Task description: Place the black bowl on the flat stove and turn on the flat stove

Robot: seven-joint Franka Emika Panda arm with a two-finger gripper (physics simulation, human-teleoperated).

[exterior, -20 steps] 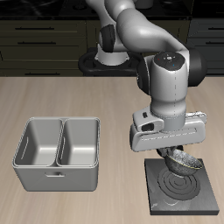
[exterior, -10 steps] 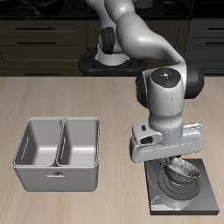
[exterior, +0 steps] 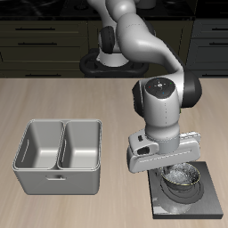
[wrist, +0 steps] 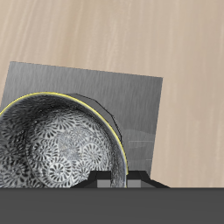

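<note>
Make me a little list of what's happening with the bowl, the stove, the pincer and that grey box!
bowl: the black bowl, speckled grey-white inside, is over the stove's rings
stove: the flat stove lies near the table's front edge
pincer: the pincer grips the bowl's rim
bowl set down: cannot tell if it touches the stove
stove switched on: no glow shows
grey box: a two-compartment caddy stands beside the stove, apart from it, with nothing visible inside
</note>
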